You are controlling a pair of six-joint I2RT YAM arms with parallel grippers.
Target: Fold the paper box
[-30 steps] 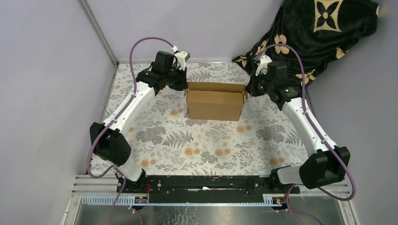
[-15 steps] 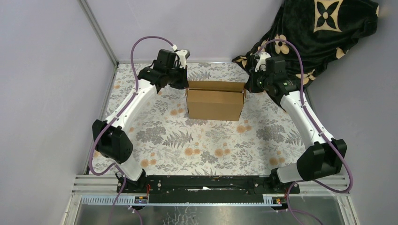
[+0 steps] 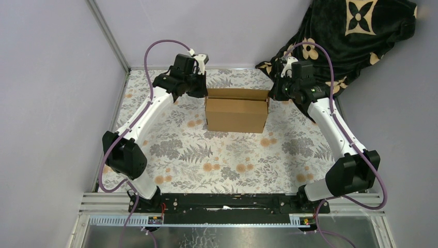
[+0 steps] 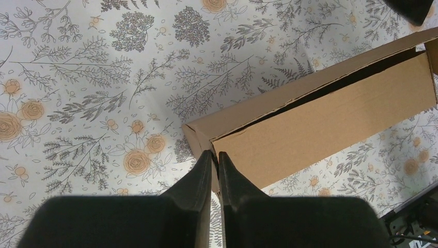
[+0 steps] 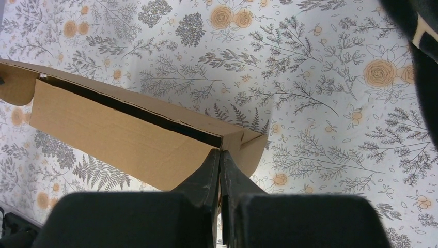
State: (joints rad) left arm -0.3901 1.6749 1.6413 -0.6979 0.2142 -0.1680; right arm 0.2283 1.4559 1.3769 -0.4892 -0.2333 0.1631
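Note:
The paper box (image 3: 236, 114) is a brown cardboard box standing at the back middle of the floral table, its front wall upright and a dark slit under its top panel. My left gripper (image 3: 205, 96) is at its left end. In the left wrist view the left gripper (image 4: 215, 154) is shut on the box's (image 4: 330, 119) end wall at the corner, with a cardboard edge between the fingers. My right gripper (image 3: 271, 96) is at the right end. In the right wrist view the right gripper (image 5: 220, 151) is shut on the box's (image 5: 113, 134) right corner, beside a rounded end flap (image 5: 253, 155).
A dark blanket with a pale flower pattern (image 3: 351, 36) hangs at the back right, close behind the right wrist. Grey walls enclose the table on the left, back and right. A black rail (image 3: 222, 202) with both arm bases runs along the near edge.
Both wrists shifted slightly toward the back wall, the right more. The box's right end flap drew in and the box looks a little narrower. Both grips held.

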